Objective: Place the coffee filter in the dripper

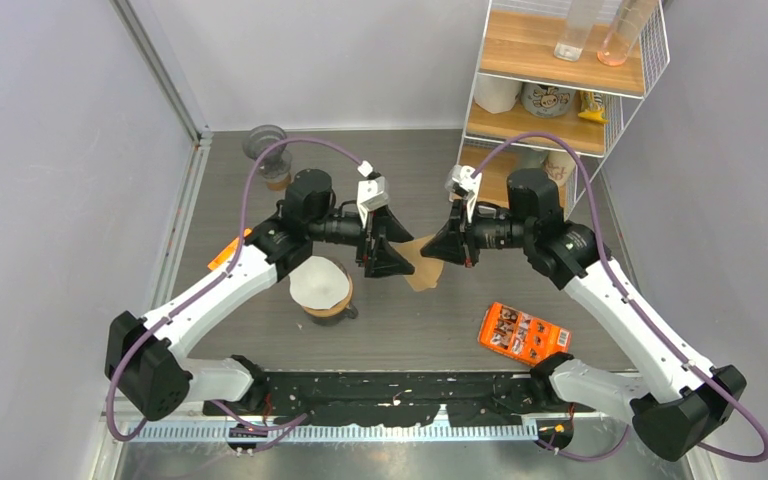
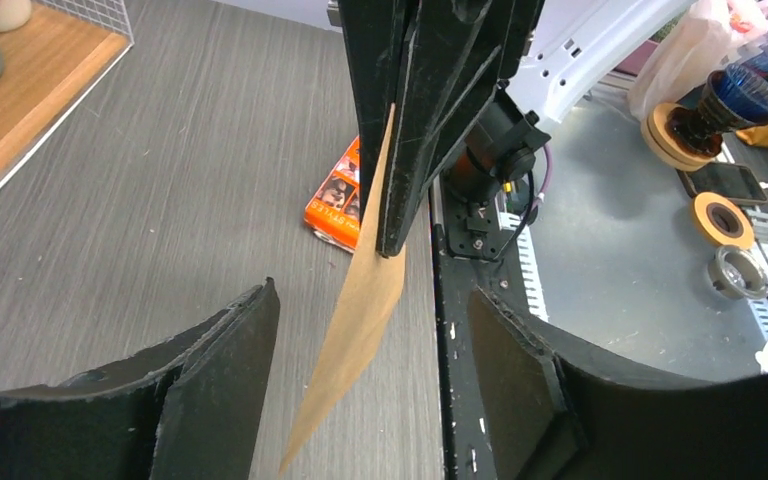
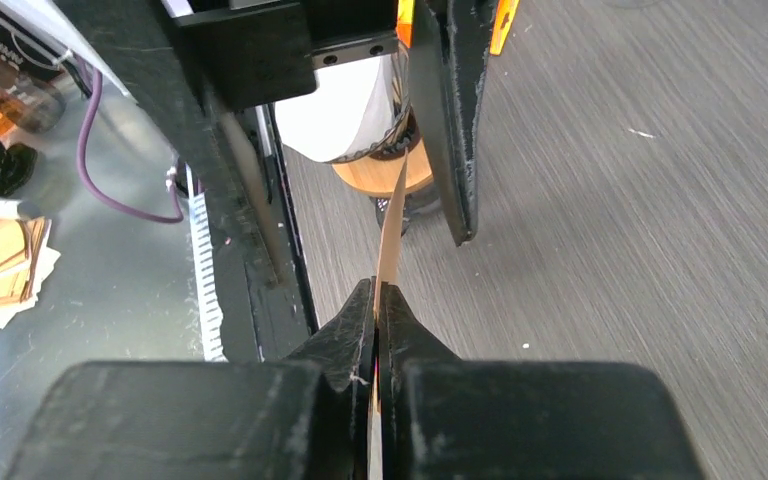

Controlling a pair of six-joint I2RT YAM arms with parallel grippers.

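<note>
Right gripper [image 3: 378, 300] is pinching the paper filter [image 1: 422, 270] mid-air, left gripper [image 1: 398, 244] is hanging wide open around its edge, so I'm guessing next is the left closing on it and the right letting go.

Brown paper coffee filter [image 1: 423, 268]: its ends are covered from above by my left fingers [image 1: 390, 262] and right fingers [image 1: 447, 246]. On the right wrist view it's edge-on, with the lower end buried in the right fingers. Dripper with white liner and wooden collar [image 3: 375, 180] is half behind my left fingers. Flat orange packet [image 2: 335, 205] is part-hidden, print unreadable. Tall clear glass on the top shelf [image 1: 572, 32] is cut off by the frame edge.
</note>
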